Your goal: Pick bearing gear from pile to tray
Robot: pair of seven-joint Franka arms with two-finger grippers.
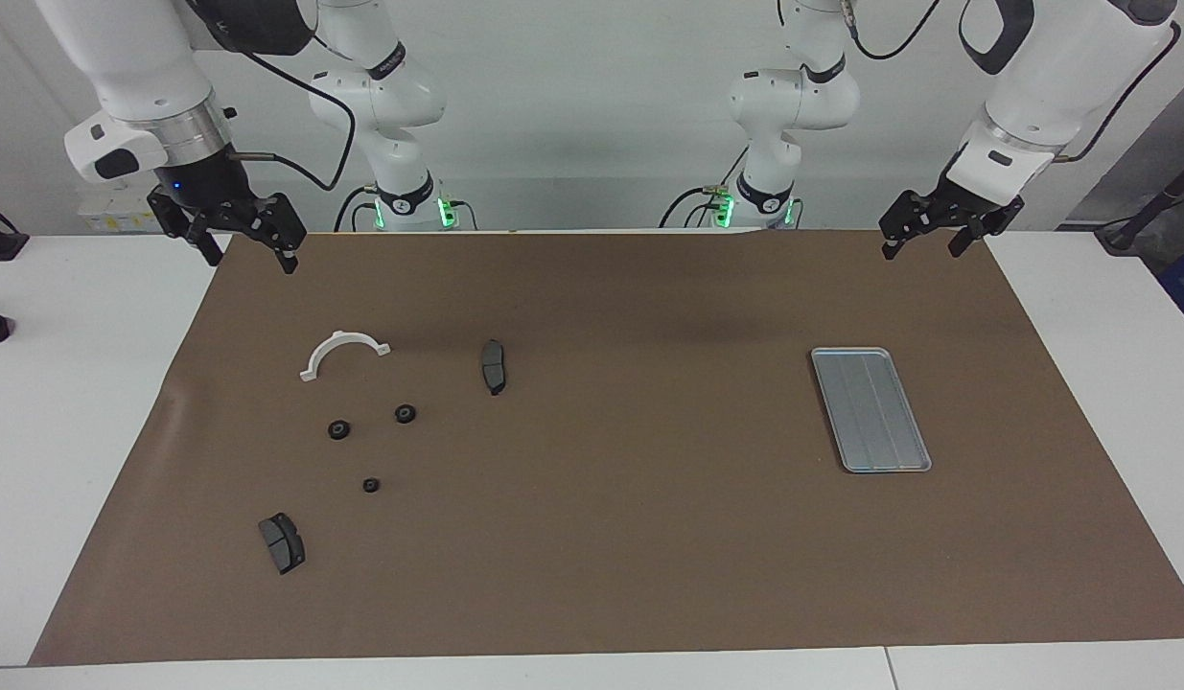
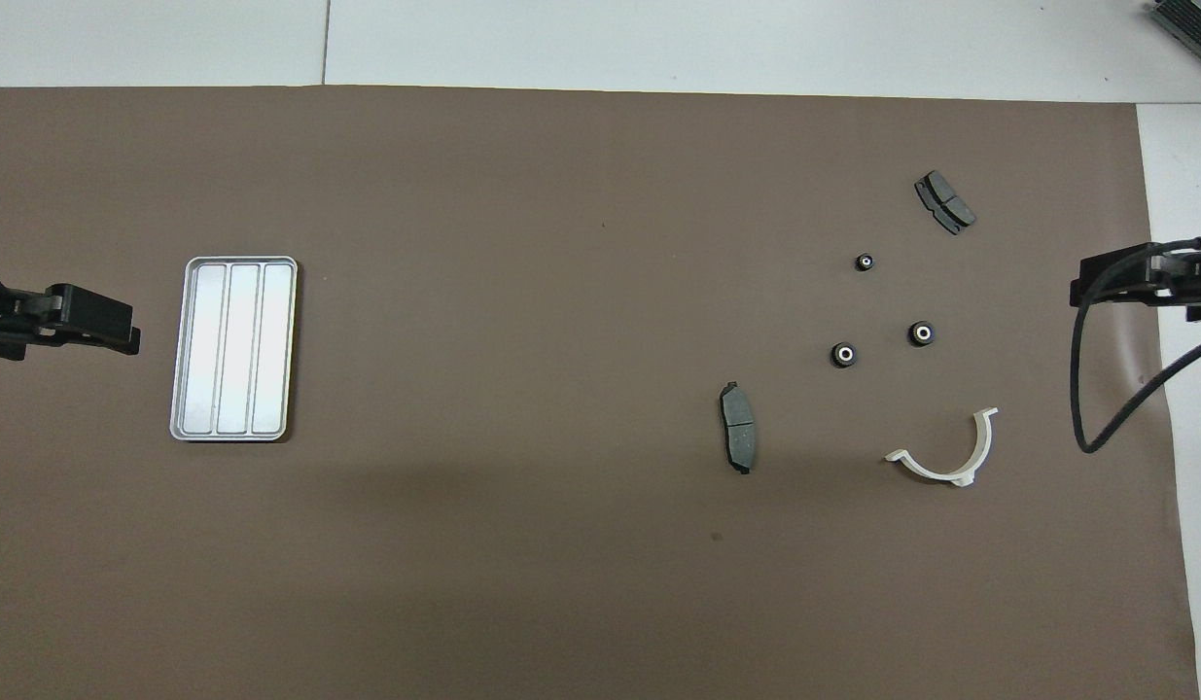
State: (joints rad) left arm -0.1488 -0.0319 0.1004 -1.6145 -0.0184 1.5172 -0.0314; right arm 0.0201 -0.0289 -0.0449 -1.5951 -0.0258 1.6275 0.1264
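The pile lies scattered toward the right arm's end of the brown mat. It holds three small black round bearing gears point(image 1: 339, 430) point(image 1: 406, 414) point(image 1: 371, 485), which in the overhead view show pale centres point(image 2: 844, 355) point(image 2: 922, 333) point(image 2: 865, 262). The silver grooved tray point(image 1: 870, 409) point(image 2: 233, 348) lies empty toward the left arm's end. My right gripper point(image 1: 251, 261) point(image 2: 1125, 277) hangs open over the mat's edge beside the pile. My left gripper point(image 1: 922, 251) point(image 2: 75, 326) hangs open above the mat's end beside the tray. Neither holds anything.
A white half-ring bracket point(image 1: 340, 336) point(image 2: 926, 469) lies nearer to the robots than the gears. One dark grey brake-pad plate point(image 1: 494, 366) point(image 2: 738, 439) lies beside it toward the mat's middle, another point(image 1: 282, 542) point(image 2: 944, 202) farthest from the robots.
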